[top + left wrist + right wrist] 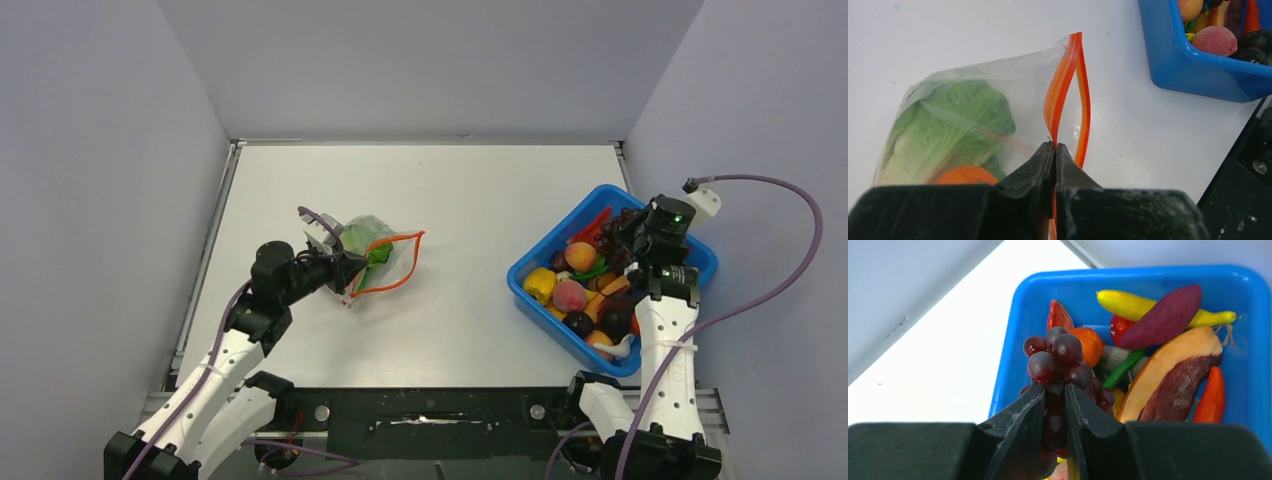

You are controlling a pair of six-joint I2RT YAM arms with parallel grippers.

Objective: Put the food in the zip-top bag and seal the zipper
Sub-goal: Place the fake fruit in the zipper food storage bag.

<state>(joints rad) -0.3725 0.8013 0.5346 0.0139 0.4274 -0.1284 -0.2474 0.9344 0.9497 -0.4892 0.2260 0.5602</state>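
The left gripper (1054,150) pinches the open zipper (1063,85); lettuce (953,120) is in the zip-top bag (998,80). The right gripper (1054,405) squeezes grapes (1055,357) at the right-side bin (1148,277). Sealing comes later.

- Blue rectangular plastic bin (1198,75): open-topped, with rounded corners and a raised rim. It stands on the right half of the table, turned at an angle to the table's edges and close to the right-hand wall.
- White flat tabletop (450,200): smooth and matt, reaching from the back wall to the near plate.
- Grey enclosure walls (100,200): plain panels at the left, back and right, closing the table in on three sides.
- Black mounting plate (430,415): runs along the table's near edge, with round bolt heads showing on it.
- Silver metal strip (205,270): borders the tabletop's left edge, at the foot of the left wall.
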